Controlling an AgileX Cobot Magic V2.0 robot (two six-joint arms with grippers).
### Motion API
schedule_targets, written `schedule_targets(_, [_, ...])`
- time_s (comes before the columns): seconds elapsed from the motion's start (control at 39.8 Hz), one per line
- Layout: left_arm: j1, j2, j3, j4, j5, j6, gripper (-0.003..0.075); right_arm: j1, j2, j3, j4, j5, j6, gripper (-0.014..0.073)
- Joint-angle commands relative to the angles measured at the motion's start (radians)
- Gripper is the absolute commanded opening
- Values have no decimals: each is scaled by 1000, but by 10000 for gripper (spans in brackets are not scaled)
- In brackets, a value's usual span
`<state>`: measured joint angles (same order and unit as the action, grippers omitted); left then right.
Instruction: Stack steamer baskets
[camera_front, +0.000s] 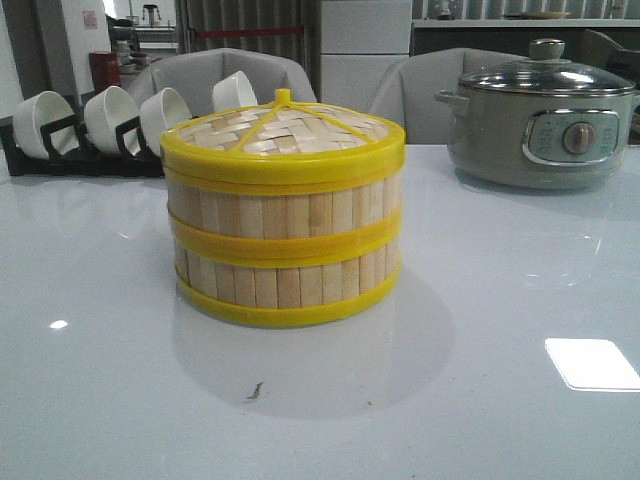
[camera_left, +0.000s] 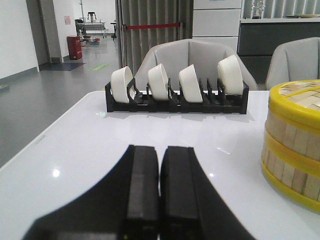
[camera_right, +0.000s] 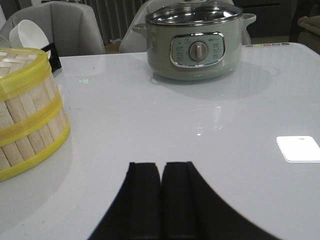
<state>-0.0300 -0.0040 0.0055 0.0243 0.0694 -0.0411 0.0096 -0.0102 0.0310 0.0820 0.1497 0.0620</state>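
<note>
Two steamer baskets (camera_front: 284, 240) of pale bamboo slats with yellow rims stand stacked one on the other in the middle of the white table, with the woven yellow-rimmed lid (camera_front: 283, 135) on top. The stack also shows in the left wrist view (camera_left: 295, 142) and in the right wrist view (camera_right: 27, 112). My left gripper (camera_left: 160, 150) is shut and empty, low over the table, apart from the stack. My right gripper (camera_right: 161, 166) is shut and empty on the other side, also apart from it. Neither gripper shows in the front view.
A black rack (camera_front: 60, 155) with several white bowls (camera_front: 110, 118) stands at the back left. A grey-green electric pot (camera_front: 540, 125) with a glass lid stands at the back right. Grey chairs (camera_front: 225, 75) stand behind the white table (camera_front: 500, 300).
</note>
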Motion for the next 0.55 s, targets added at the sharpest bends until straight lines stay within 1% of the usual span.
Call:
schedule_targets(0.0, [3,-13,3,-2,-80,-1,85,-1,-21,-16,-27,-101,-11,56])
schedule_targets(0.53, [3,-13,3,-2,-80,-1,85,-1,-21,-16,-43,-89,-11,56])
